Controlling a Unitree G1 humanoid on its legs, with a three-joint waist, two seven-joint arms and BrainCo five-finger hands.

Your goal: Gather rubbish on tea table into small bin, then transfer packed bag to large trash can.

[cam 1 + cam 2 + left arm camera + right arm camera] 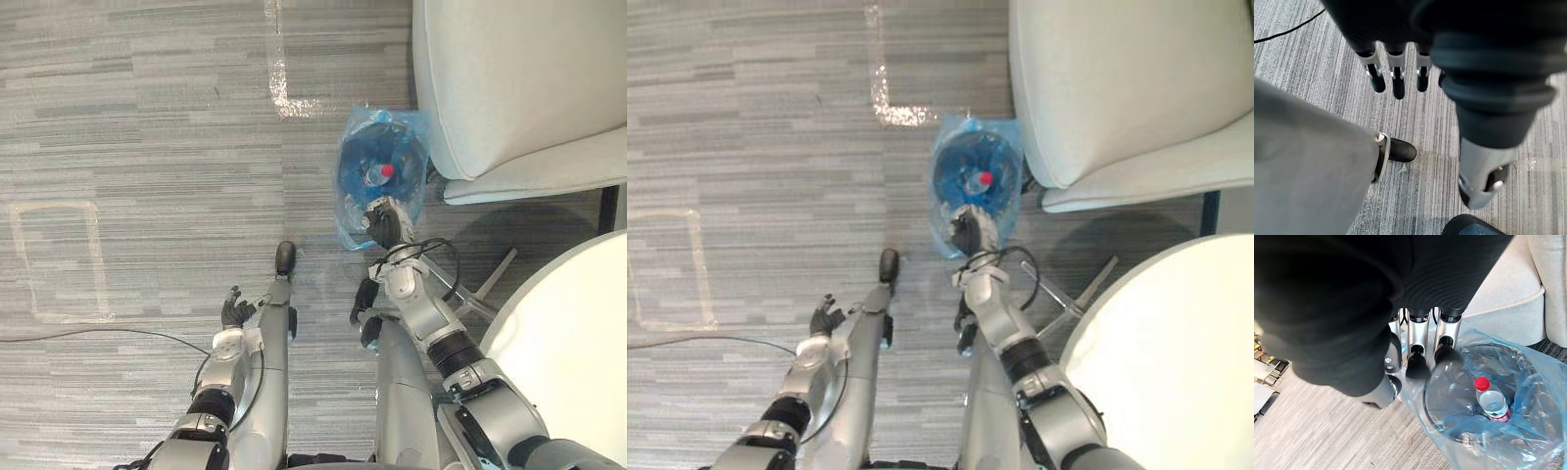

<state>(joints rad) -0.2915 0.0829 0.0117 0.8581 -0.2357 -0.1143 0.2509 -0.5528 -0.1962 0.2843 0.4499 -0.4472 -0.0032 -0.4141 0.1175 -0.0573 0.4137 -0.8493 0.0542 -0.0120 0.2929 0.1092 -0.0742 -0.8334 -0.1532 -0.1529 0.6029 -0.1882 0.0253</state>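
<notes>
The bin [1431, 407], small, round and dark, is standing upright on the floor with its mouth facing up. A thin blue bag [1530, 382] is lining it, its crinkled edge spilling out over the rim and lying loose around the bin. A clear bottle [1492, 404] with a red cap is leaning tilted inside the bag, cap pointing up. The white round table [573, 323] is standing near the bin, apart from it.
</notes>
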